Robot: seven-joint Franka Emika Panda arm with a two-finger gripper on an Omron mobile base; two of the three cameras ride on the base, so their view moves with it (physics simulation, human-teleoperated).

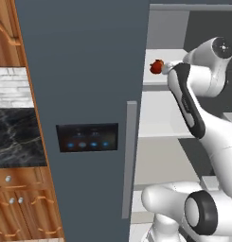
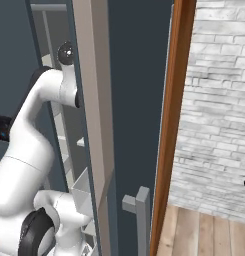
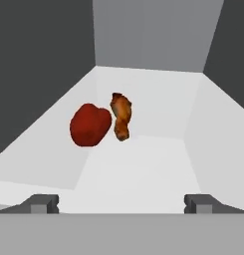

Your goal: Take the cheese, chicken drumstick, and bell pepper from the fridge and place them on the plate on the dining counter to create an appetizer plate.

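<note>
1. The fridge [image 1: 84,71] stands open, the arm reaching onto a white shelf [image 3: 143,164].
2. The bell pepper [image 3: 89,125] sits there; it looks smooth and slippery, so grip its widest part.
3. The chicken drumstick [image 3: 121,116] beside it looks lumpy and firmer.
4. The gripper [image 3: 121,204] is empty, jaws wide apart.

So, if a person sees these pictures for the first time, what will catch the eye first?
Probably the glossy red rounded bell pepper and the brown lumpy chicken drumstick, lying close side by side on a white shelf inside the tall slate-grey fridge. The open two-finger gripper faces them, holding nothing. In the left base view, the white arm reaches past the fridge door with its small black panel of blue lights.
</note>
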